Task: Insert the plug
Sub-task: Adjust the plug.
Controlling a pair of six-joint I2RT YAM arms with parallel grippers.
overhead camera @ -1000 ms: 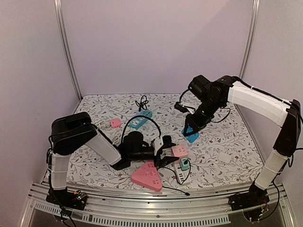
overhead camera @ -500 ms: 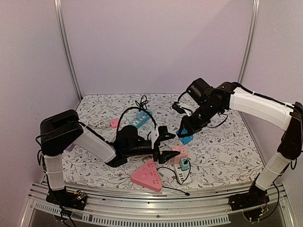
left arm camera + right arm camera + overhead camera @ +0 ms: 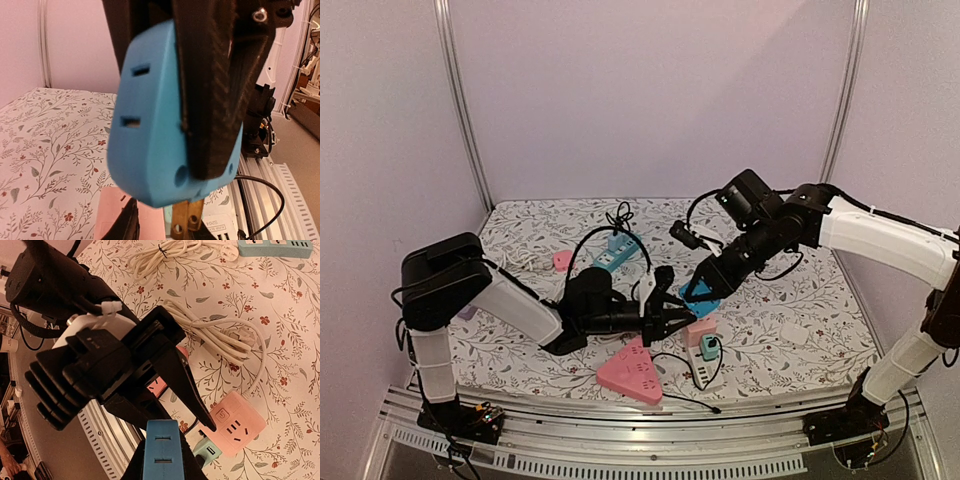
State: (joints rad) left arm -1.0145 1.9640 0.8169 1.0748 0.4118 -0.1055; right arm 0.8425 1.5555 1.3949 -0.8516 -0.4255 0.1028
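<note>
In the left wrist view only the plug's two brass prongs (image 3: pixel 187 220) show, poking up between the fingers of my left gripper (image 3: pixel 167 230), which is part open around the plug. Right above them hangs a blue socket block (image 3: pixel 150 140) with two slots on its face; the prongs meet its lower edge, outside the slots. My right gripper (image 3: pixel 705 285) is shut on this blue socket block (image 3: pixel 700 296), and the right wrist view looks down on the socket block (image 3: pixel 162 450). The left gripper (image 3: pixel 672 318) sits just below and left of it, one finger (image 3: pixel 185 380) reaching toward the block.
A pink cube socket (image 3: pixel 700 330), a teal adapter (image 3: pixel 709 346) on a white strip and a pink triangular strip (image 3: pixel 630 375) lie under the grippers. Farther back are a blue strip (image 3: pixel 612 255), a small pink piece (image 3: pixel 563 260) and a coiled white cable (image 3: pixel 225 332).
The right gripper carried the blue socket block down and left until it came over the left gripper. The left jaws spread wide, then closed in again.
</note>
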